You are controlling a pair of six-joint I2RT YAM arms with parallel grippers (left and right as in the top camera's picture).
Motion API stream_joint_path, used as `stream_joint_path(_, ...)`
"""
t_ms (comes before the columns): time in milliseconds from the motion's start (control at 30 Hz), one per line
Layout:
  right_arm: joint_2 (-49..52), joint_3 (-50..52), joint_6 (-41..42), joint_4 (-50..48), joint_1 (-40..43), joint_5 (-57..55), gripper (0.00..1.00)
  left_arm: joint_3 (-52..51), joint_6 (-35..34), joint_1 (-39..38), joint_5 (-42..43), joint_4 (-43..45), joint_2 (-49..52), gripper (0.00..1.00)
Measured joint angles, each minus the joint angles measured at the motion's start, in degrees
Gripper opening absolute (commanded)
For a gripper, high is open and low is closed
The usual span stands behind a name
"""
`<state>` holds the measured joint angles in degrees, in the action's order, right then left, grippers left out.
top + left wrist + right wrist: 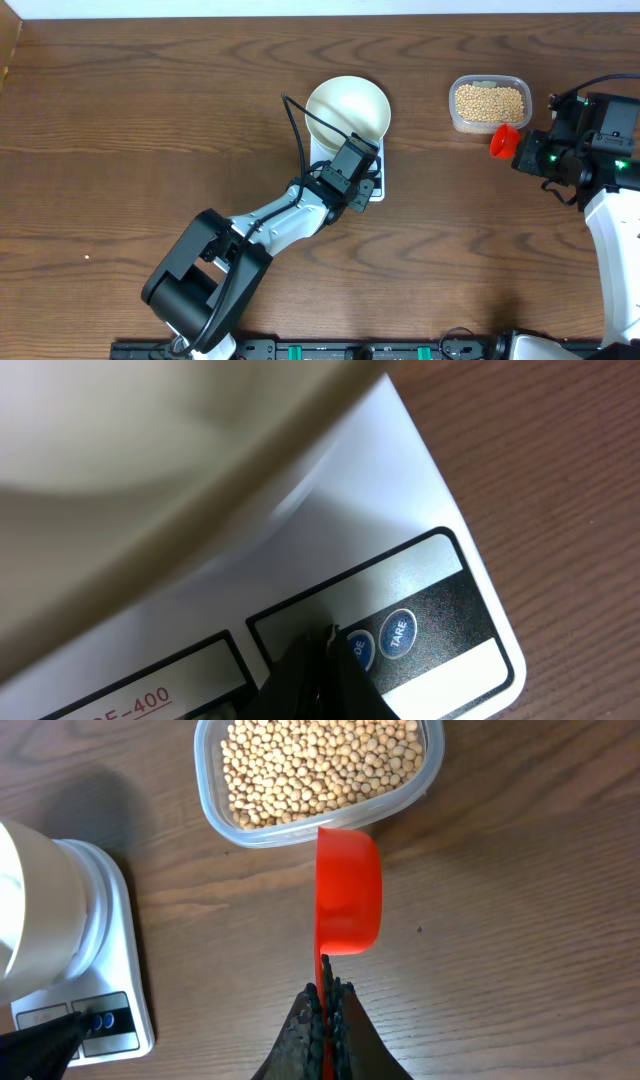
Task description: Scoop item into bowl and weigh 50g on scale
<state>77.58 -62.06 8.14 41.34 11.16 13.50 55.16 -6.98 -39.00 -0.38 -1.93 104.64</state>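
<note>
The left gripper [328, 650], its two dark fingers pressed together with nothing between them, points down at the front edge of the scale [400, 490]. The fingertips rest at the left of two round blue buttons [360, 648] and partly hide it. The button just beside it, marked TARE [398, 632], is in full view. Whether the tips actually press the button cannot be told from the wrist view.

Behind the buttons, the white bowl [347, 108] sits on the scale's platform and covers most of it when seen from above. The left arm [270, 225] stretches up from the lower edge of the table [120, 120] to reach it.

Well to the right, the right gripper [325, 1015] is clamped tight on the thin handle of a red scoop [348, 890]. The scoop is held out straight ahead of the fingers. Its cup end lies at the near wall of a clear plastic tub [207, 790], overlapping the rim in the wrist view, though contact cannot be confirmed.

The beans [320, 760], small, round and tan, fill the tub in a thick layer, and every bean in sight lies inside it. The tub stands on the wooden table to the right of the bowl and scale, apart from both.
</note>
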Motion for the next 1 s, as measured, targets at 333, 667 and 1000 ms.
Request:
stream_joint_path(333, 0.0, 0.0, -0.13, 0.07, 0.0, 0.0, 0.01, 0.11, 0.0, -0.35, -2.16, -0.74, 0.0, 0.08)
stream_joint_path(667, 0.04, 0.0, -0.13, 0.22, 0.0, 0.0, 0.01, 0.11, 0.0, -0.5, -3.1, -0.83, 0.0, 0.07)
stream_joint_path(1000, 0.04, 0.0, -0.13, 0.22, 0.0, 0.0, 0.01, 0.11, 0.0, -0.48, -3.74, -1.09, -0.35, 0.07)
